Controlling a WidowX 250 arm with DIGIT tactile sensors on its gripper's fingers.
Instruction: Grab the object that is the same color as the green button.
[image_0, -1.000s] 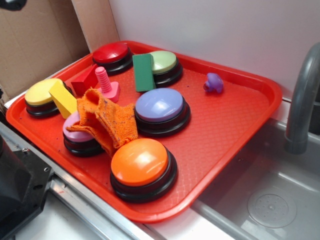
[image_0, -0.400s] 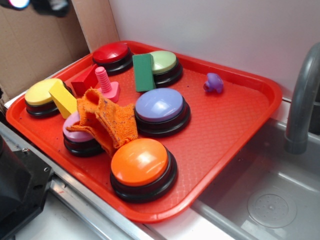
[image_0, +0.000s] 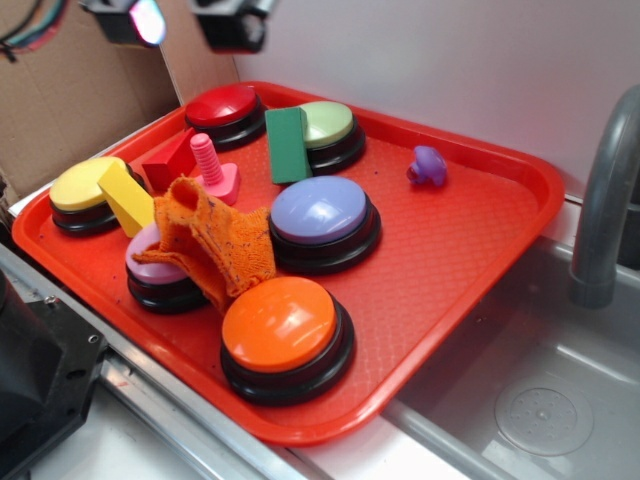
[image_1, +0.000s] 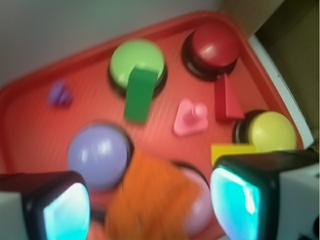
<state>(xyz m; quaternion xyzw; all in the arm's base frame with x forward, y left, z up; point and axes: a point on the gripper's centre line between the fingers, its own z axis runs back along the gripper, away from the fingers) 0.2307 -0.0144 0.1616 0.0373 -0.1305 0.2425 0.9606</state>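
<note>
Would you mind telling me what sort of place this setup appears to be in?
Probably a toy kitchen sink area used for robot trials: a grey sink basin with a faucet beside a red tray, and cardboard behind.

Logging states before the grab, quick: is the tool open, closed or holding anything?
Tool: open, holding nothing, hanging above the red tray, clear of the green block.
</note>
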